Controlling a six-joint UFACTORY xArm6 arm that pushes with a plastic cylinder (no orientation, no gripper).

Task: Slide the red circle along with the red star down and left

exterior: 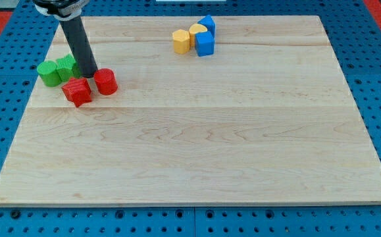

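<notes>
my tip (pixel 89 76) sits on the wooden board (pixel 197 151) at the view's upper left, just above the gap between the red star (pixel 77 91) and the red circle (pixel 105 82). the star lies at the view's lower left of the tip, the circle just to its right; both are close to the tip, though contact cannot be told. two green blocks (pixel 56 71) sit side by side to the left of the rod. the rod carries no jaws. near the view's top centre, well apart, a yellow hexagon (pixel 181 41), a yellow heart-like block (pixel 197 30) and two blue blocks (pixel 205 43) huddle together.
</notes>
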